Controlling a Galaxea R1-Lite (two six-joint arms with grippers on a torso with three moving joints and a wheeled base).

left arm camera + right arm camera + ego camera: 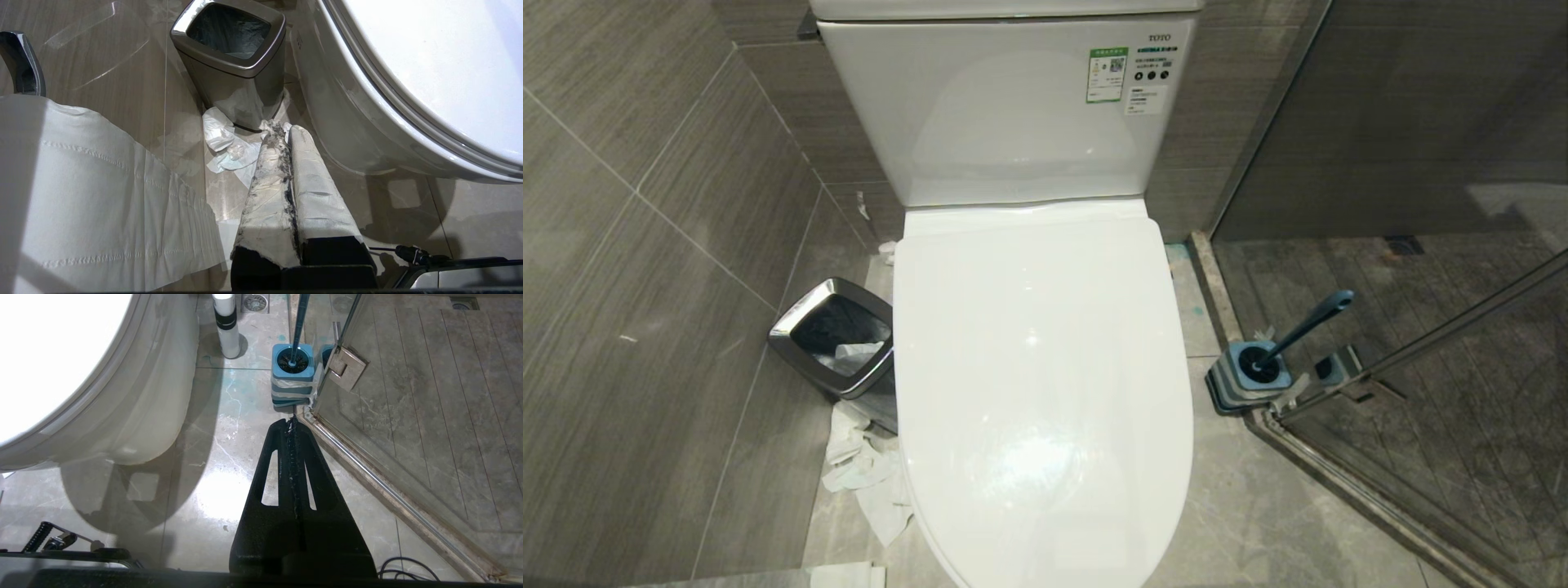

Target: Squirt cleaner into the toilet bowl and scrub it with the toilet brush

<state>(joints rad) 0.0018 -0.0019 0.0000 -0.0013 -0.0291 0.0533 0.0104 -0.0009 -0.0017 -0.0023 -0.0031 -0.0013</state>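
White glossy porcelain toilet bowl [1045, 384], which we record at the centre of the head view, lid down over the seat; cistern [1005, 106] behind it, bearing a green-and-white label [1107, 74]; grey tiled walls to either side.

Toilet brush [1303, 327], dark slate-blue handle leaning up and away from us; it stands in its squarish light-blue-topped, grey-striped holder [1245, 380] on the floor to the right of the bowl, just beside the hinge [346, 366] of the glass shower door [1421, 343]; we see nothing touching it.

Waste bin [837, 339], square, chrome-rimmed, on the floor to the left of the bowl, a scrap of paper inside; crumpled white tissue [870, 474] on the floor in front of it.

Left gripper [282, 130], held well above the floor in front of the bowl, to its left; fingers wrapped in white material, jaws pressed together, holding nothing; tips towards the bin and the tissue; a sheet of toilet paper [94, 192] hangs close to the wrist camera.

Right gripper [292, 422], black, held well above the floor in front of the bowl, to its right; jaws closed flat on each other, empty; tips towards the brush holder but apart from it.

White cylinder with a black band [226, 326], upright on the floor beyond the bowl in the right wrist view; we cannot tell what it is.
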